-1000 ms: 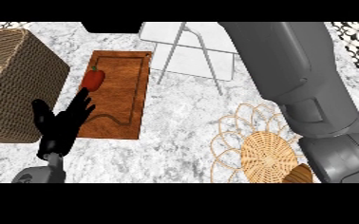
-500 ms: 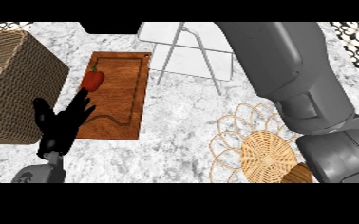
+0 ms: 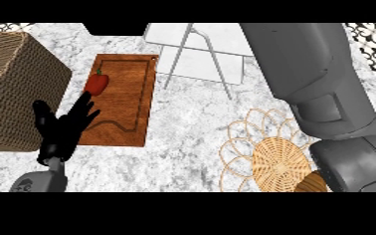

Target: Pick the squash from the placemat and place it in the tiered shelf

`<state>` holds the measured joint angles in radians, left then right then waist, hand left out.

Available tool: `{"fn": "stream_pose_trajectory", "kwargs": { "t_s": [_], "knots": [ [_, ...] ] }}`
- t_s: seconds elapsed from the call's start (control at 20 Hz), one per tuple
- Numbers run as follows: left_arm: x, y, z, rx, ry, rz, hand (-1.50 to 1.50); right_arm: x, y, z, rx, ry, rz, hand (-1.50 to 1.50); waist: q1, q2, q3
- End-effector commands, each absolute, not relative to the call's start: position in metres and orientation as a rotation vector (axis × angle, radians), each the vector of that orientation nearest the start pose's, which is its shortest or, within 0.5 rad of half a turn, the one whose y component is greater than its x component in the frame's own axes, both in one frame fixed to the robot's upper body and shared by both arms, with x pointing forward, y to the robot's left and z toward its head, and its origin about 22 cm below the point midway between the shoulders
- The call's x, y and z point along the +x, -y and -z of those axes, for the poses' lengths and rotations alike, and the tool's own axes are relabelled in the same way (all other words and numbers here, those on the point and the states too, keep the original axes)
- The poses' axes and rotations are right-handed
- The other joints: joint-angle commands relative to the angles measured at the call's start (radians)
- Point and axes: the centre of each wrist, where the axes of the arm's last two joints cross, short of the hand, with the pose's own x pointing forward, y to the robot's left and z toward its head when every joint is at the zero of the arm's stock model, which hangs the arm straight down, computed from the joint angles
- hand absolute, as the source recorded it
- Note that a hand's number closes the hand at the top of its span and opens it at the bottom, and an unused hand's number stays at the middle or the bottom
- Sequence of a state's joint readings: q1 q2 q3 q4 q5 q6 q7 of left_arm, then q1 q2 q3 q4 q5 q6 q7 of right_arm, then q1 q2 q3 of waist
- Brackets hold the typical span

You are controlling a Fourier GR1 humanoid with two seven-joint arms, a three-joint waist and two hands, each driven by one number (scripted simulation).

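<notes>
1. Rightward, the grey right forearm has swung nearer the counter's right edge.
2. Left hand rests spread open at the wooden board's left edge.
3. A brown squash peeks at the woven placemat's lower right corner.
4. The tiered shelf stands at the counter's far edge.

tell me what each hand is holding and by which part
The left hand is open and holds nothing. The right hand is out of view, so any hold cannot be told.

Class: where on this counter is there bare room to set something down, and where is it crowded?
Bare marble lies between the wooden board and the woven placemat, below the white shelf. Crowded: the left, with wicker basket, left hand and red pepper.
</notes>
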<state>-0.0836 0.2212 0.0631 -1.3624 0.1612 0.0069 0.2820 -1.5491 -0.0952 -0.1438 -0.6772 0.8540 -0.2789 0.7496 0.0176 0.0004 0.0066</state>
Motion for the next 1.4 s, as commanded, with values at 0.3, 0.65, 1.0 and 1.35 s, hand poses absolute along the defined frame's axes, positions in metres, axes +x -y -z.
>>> {"fn": "stream_pose_trajectory", "kwargs": {
  "t_s": [0.3, 0.65, 1.0, 1.35],
  "knots": [
    [0.259, -0.285, 0.028, 0.085, 1.122, -0.042, 0.0, 0.429, 0.058, -0.346, -0.64, 1.714, 0.095, -1.5, 0.002, 0.008, -0.007],
    [0.239, -0.296, 0.037, 0.087, 1.1, -0.052, 0.0, 0.422, 0.107, -0.377, -0.75, 1.715, 0.31, -1.5, -0.023, -0.005, -0.007],
    [0.238, -0.297, 0.034, 0.102, 1.11, -0.054, 0.0, 0.413, 0.173, -0.386, -0.842, 1.68, 0.591, -1.5, -0.032, -0.007, -0.006],
    [0.241, -0.302, 0.025, 0.11, 1.094, -0.073, 0.0, 0.363, 0.234, -0.385, -0.782, 1.656, 0.534, -1.5, -0.049, -0.014, -0.006]
  ]
}}
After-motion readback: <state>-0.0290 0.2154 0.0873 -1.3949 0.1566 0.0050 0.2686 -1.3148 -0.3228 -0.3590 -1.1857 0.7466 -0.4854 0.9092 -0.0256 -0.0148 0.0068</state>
